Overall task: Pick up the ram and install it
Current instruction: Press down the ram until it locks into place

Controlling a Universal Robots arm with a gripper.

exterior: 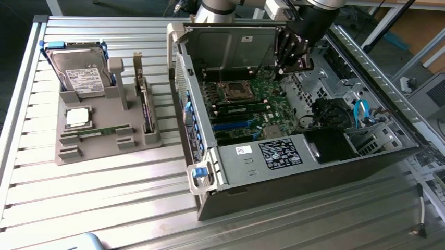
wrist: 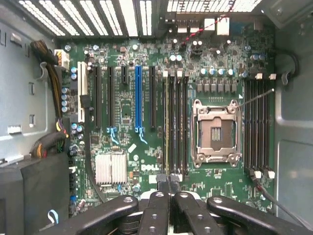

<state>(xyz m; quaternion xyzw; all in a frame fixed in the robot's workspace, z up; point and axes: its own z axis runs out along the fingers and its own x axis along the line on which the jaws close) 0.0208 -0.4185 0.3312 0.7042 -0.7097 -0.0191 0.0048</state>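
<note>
Ram [exterior: 97, 131] in holder [exterior: 70, 154] beside processor [exterior: 78, 117]; gripper [wrist: 168, 180] over motherboard [wrist: 128, 110]

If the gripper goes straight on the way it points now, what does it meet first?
The gripper would probably meet the motherboard first, at the memory slots beside the processor socket; depth is hard to judge.

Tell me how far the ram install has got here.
One ram stick already sits slotted in the motherboard beside the CPU socket. The gripper hangs over the board, shut, holding nothing. A second stick lies in the grey holder.
</note>
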